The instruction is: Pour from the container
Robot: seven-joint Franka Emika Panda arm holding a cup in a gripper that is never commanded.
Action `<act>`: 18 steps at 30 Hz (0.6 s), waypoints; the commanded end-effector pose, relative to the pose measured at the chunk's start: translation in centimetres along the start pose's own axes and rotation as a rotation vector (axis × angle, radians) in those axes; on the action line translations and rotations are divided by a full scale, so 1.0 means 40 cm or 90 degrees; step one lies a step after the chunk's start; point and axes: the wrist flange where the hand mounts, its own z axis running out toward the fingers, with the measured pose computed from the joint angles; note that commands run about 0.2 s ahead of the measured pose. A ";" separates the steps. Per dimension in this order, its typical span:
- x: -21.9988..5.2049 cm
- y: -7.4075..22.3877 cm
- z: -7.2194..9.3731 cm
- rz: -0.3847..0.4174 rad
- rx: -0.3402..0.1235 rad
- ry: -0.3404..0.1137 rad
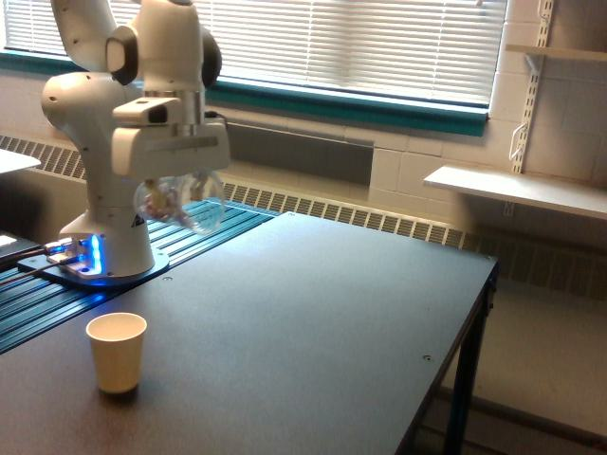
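We see the white robot arm's gripper [175, 180] hanging above the dark tabletop [313, 313], and it has hold of the clear, rounded jar [180, 202] with small pinkish-brown and white pieces inside. The fingers themselves sit behind the glass and the white hand housing, so we cannot tell how wide they stand, only that they are closed on the jar enough to carry it. The jar hangs in the air just under the hand, in front of the arm's white base column [109, 213] and well above the table. It lies tipped over: its long axis runs close to level, sloping a little downward toward the exterior view's right, where the wider rounded end shows. The pieces are gathered at the end toward the exterior view's left. We cannot tell which end is the mouth. Down on the table, near the front edge and lower than the jar, stands the cream paper cup [117, 352], upright and well apart from the jar. Blue lights [92, 254] glow at the arm's foot.
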 end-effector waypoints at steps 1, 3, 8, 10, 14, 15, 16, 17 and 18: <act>0.004 0.107 0.065 0.075 -0.023 -0.026; 0.008 0.141 0.079 0.084 -0.041 -0.029; 0.019 0.207 0.105 0.099 -0.027 -0.050; 0.017 0.222 0.117 0.103 -0.028 -0.061; 0.032 0.231 0.126 0.123 -0.010 -0.059; 0.040 0.229 0.126 0.131 -0.005 -0.055; 0.044 0.228 0.128 0.131 -0.002 -0.055; 0.047 0.223 0.131 0.121 -0.003 -0.059; 0.049 0.216 0.136 0.110 -0.010 -0.064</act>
